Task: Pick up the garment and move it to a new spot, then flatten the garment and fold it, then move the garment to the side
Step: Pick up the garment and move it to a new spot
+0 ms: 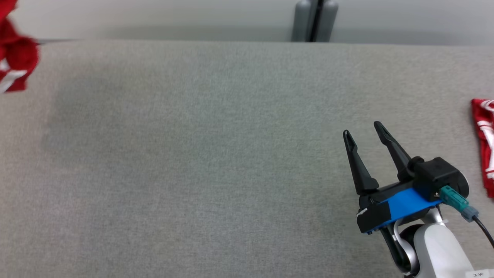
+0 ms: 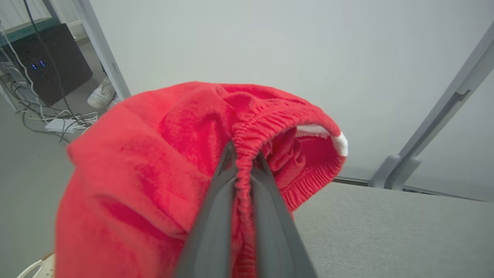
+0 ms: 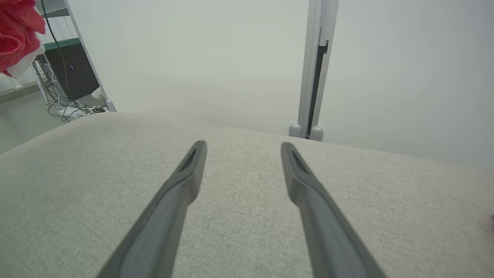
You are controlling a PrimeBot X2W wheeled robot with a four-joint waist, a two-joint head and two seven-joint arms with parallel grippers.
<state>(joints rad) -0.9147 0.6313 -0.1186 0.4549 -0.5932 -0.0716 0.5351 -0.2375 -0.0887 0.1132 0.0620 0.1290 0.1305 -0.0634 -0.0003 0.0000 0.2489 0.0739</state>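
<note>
Left wrist view: we see left claw (image 2: pixel 244 154) clamped on waistband of red garment (image 2: pixel 146 162); right wrist view: right claw (image 1: pixel 362 129) open over table (image 1: pixel 193 154).

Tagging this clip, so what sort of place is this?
Probably a robot test lab: a grey cloth-covered table, partition panels behind it, and a black box with tangled cables on the floor.

The left gripper (image 2: pixel 244 160) pinches the elastic hem of a bright red fleecy garment (image 2: pixel 154 162), bunched above the edge of the grey fabric-covered table (image 2: pixel 405 231).
</note>
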